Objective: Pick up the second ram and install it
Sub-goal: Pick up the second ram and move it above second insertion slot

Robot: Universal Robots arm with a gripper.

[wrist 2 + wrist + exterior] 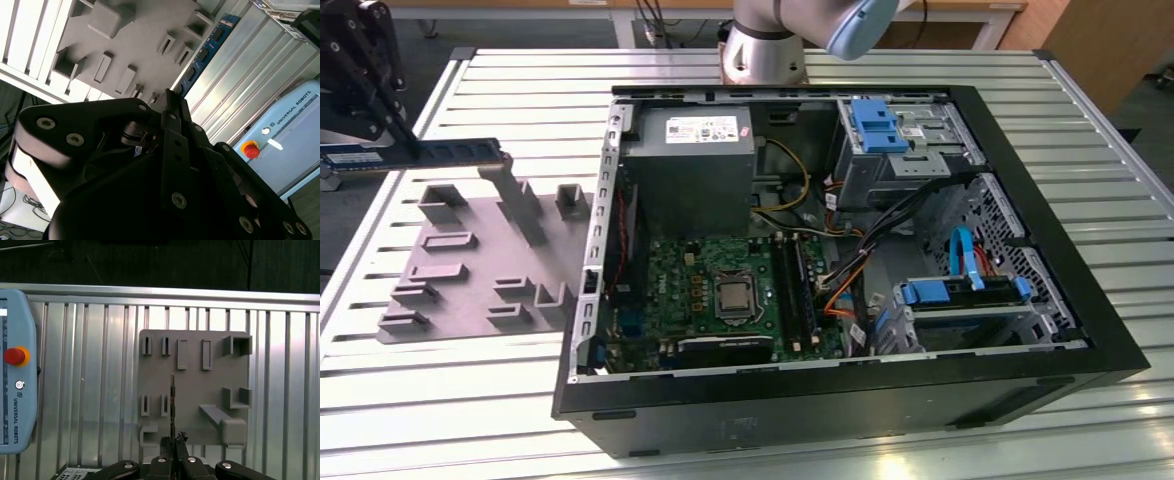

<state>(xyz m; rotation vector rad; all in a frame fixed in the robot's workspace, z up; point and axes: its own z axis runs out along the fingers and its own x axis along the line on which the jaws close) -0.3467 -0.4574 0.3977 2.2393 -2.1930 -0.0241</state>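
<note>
The end effector [344, 148] is clamped near the middle of the ram [434, 152], held level above the grey holder [467, 255].

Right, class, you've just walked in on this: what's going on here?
The robot arm's hand is shut on the second ram and holds it level over the grey holder plate, at the exterior view's left. The open computer case lies beside the plate. The stick is not yet at the motherboard.

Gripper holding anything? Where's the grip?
Yes: the gripper pinches the second ram near its middle, the rest sticking out on both sides of the fingers.
</note>
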